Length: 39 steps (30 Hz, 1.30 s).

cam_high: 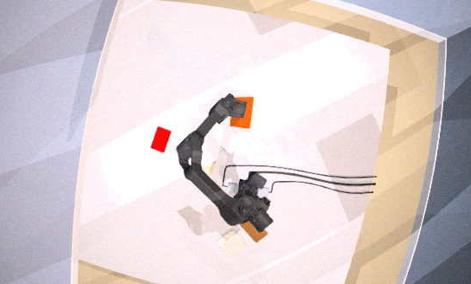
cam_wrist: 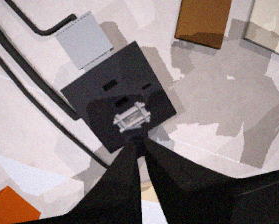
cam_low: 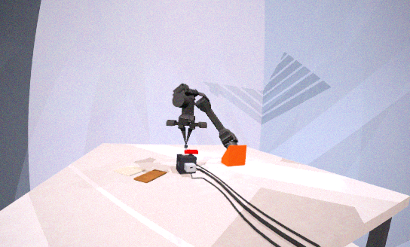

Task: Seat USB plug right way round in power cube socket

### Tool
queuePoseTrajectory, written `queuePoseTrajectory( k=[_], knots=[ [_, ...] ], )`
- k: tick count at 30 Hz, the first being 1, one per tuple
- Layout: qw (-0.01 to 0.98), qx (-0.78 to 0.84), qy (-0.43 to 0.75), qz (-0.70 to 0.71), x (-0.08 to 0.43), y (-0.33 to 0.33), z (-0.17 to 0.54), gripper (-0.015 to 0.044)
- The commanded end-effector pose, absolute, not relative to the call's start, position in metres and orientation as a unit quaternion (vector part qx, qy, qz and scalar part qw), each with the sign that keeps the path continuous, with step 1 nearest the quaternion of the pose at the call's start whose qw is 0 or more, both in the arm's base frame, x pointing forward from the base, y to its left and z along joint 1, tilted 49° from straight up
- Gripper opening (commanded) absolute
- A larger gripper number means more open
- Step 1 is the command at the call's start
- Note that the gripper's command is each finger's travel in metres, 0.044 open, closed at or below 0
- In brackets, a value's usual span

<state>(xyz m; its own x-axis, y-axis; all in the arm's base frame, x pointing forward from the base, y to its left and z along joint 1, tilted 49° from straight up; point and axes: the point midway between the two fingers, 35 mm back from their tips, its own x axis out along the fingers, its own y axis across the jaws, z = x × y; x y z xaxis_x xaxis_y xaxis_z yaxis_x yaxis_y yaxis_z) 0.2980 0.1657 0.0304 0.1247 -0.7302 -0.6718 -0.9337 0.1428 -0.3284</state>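
The power cube (cam_low: 181,166) (cam_wrist: 95,100) is a black block with dark slots in its top. My gripper (cam_low: 186,145) (cam_wrist: 138,147) points down over the cube and is shut on the USB plug. The socket (cam_wrist: 132,118) (cam_low: 185,148) shows as a small light-grey metal frame below the fingertips, near one edge of the cube's top in the wrist view. Any contact between plug and socket is too small to tell. The cube sits rotated in the wrist view, and the socket with it. The socket is in view.
A grey plug block (cam_high: 263,191) (cam_low: 190,168) (cam_wrist: 84,40) sits on the cube's side. Dark cables (cam_high: 304,175) (cam_low: 227,190) run off it. An orange block (cam_high: 243,119) (cam_low: 235,156), red block (cam_high: 161,139), brown slab (cam_low: 150,176) (cam_wrist: 202,22) and cream slab (cam_high: 231,243) lie around.
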Motion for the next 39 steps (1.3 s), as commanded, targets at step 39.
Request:
queuePoseTrajectory(
  k=[39],
  knots=[
    [0.666, -0.344, 0.622, -0.227, 0.2979, 0.1657, 0.0303, 0.0]
  ],
)
